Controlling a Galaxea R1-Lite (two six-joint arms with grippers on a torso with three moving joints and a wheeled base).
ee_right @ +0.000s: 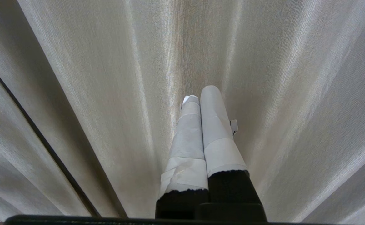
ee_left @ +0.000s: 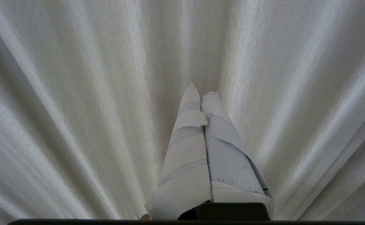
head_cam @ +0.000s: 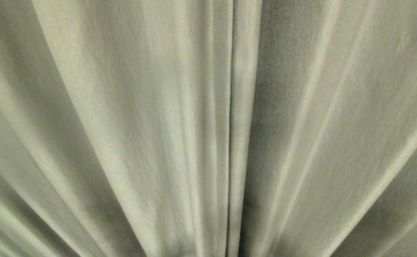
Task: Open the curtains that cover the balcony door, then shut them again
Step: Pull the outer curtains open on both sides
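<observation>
A: We face the curtains (head_cam: 122, 125) head-on; the cream woven fabric fills the whole head view, its folds fanning out from the bottom centre toward the upper corners.

B: And we see where the two panels meet: a thin dark seam (head_cam: 231, 107) running top to bottom just right of the frame's centre. The panels lie edge to edge there, drawn together, so we cannot see the balcony door in any view.

A: Neither arm shows in the head view. In the left wrist view our left pincer (ee_left: 200, 90) rises from the bottom centre, its tape-wrapped fingers (ee_left: 188, 147) pressed together, pinching nothing, the tips pointing at the fabric.

B: Our right pincer (ee_right: 201, 93) looks the same in the right wrist view: taped fingers (ee_right: 215, 131) pressed together, holding nothing. There the dark seam crosses the lower left of the frame on a diagonal. We cannot tell whether either tip touches the cloth.
</observation>
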